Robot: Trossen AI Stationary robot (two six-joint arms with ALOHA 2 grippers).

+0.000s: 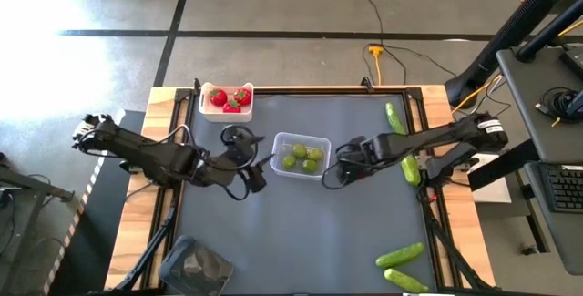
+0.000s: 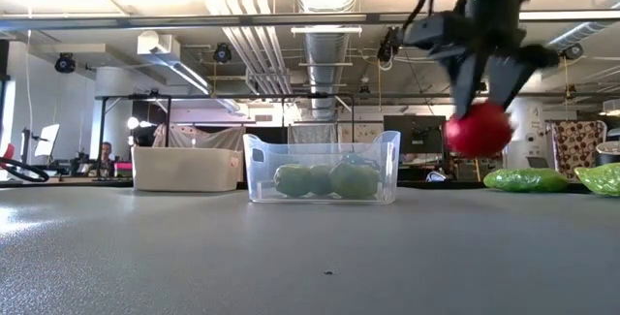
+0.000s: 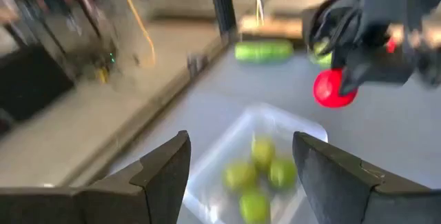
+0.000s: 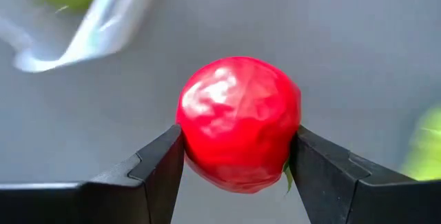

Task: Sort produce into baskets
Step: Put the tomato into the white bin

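My right gripper (image 1: 335, 176) hangs over the grey mat just right of the clear tub (image 1: 301, 155), shut on a red tomato (image 4: 238, 124). The tomato (image 2: 478, 129) is well above the table. The clear tub holds several yellow-green fruits (image 1: 301, 157). My left gripper (image 3: 241, 162) stands open and empty at the tub's left side, raised, looking across the tub. The white tub (image 1: 226, 98) at the far left holds tomatoes. The dark tray (image 1: 196, 264) sits at the near left. Cucumbers (image 1: 399, 255) lie on the right. My right gripper pinches the tomato between its two fingers, one on each opposite side (image 4: 189, 127) of the fruit. The fingers come from above, pointing steeply down, and the fruit sits at their free ends (image 2: 478, 111). It is lifted clear of the table.
Two cucumbers (image 1: 394, 118), (image 1: 410, 168) lie along the right side under the right arm, and two more lie at the near right corner (image 1: 405, 280). Bare grey mat (image 1: 301, 232) spreads between the clear tub and the near edge.
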